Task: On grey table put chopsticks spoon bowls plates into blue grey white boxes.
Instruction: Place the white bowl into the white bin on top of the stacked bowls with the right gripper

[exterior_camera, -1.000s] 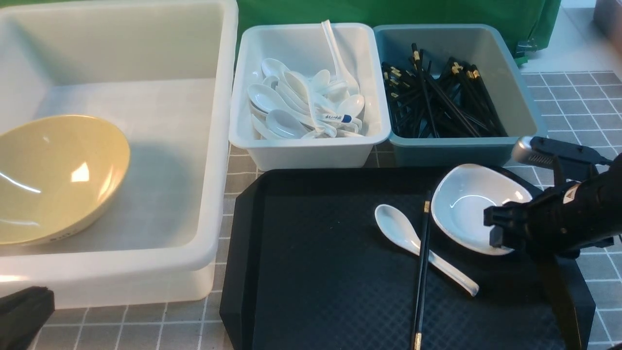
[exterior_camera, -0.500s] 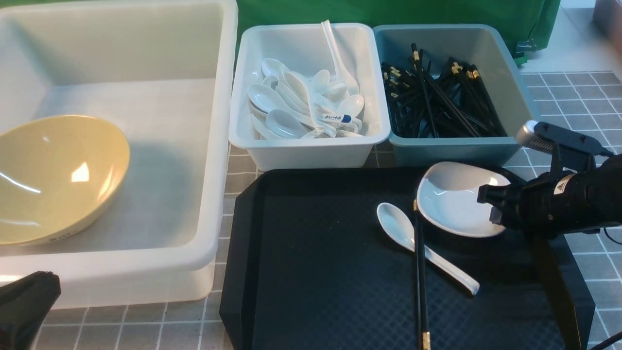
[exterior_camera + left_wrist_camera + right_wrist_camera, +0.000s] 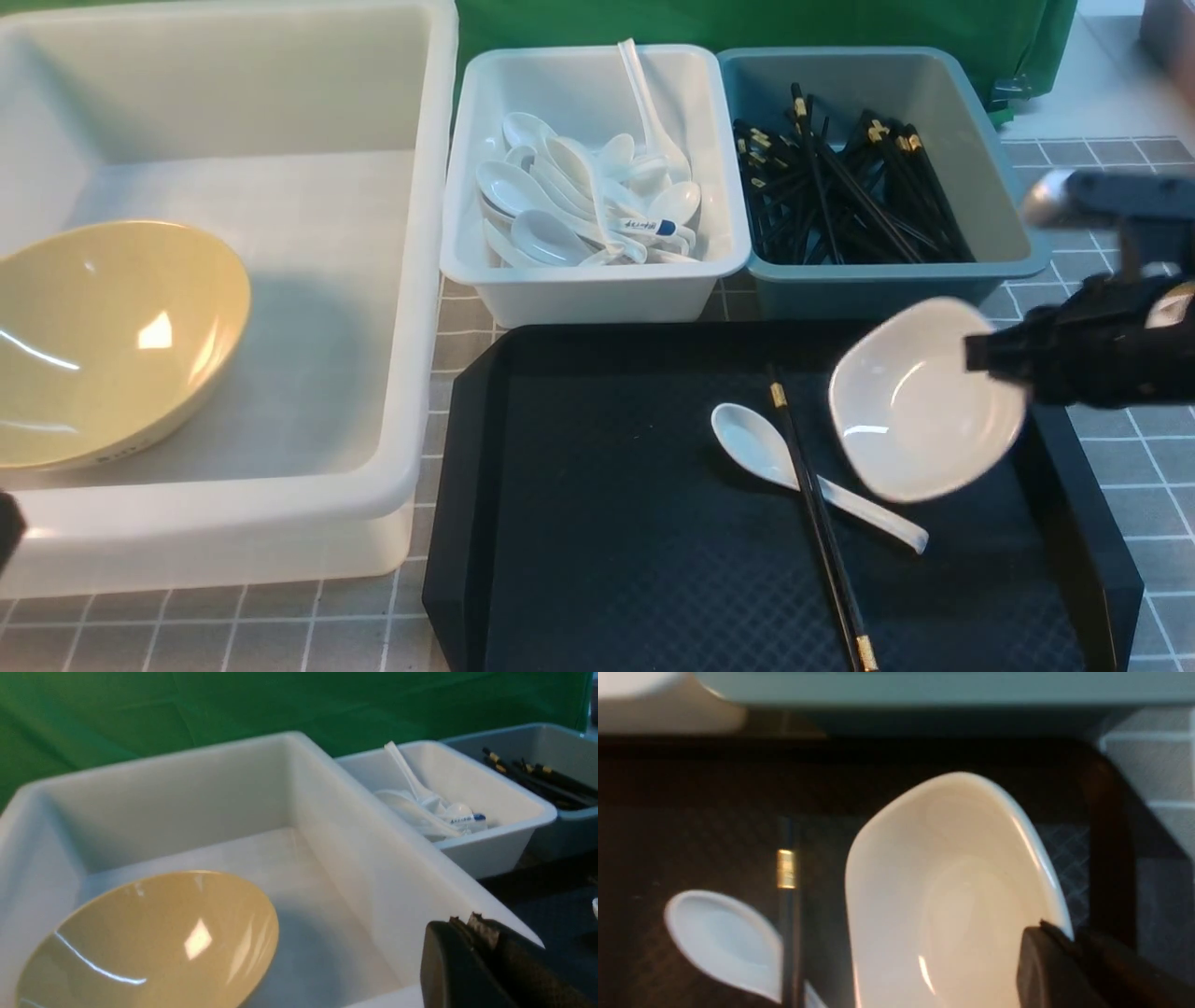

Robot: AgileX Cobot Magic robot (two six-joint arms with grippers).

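Right pincer [image 3: 980, 357] clamped on rim of white dish [image 3: 920, 411], held tilted over black tray [image 3: 607, 560] — left pincer [image 3: 467, 926] shut

Right arm [image 3: 1102, 359] there, matte black, chunky; a silver-grey rounded cap [image 3: 1047, 201] on top, pale label [image 3: 1178, 303] on its side.

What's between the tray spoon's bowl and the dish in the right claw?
Two black chopsticks, side by side, crossing the spoon's handle; nothing else before the white dish in the right claw. Front and right wrist views both show them.
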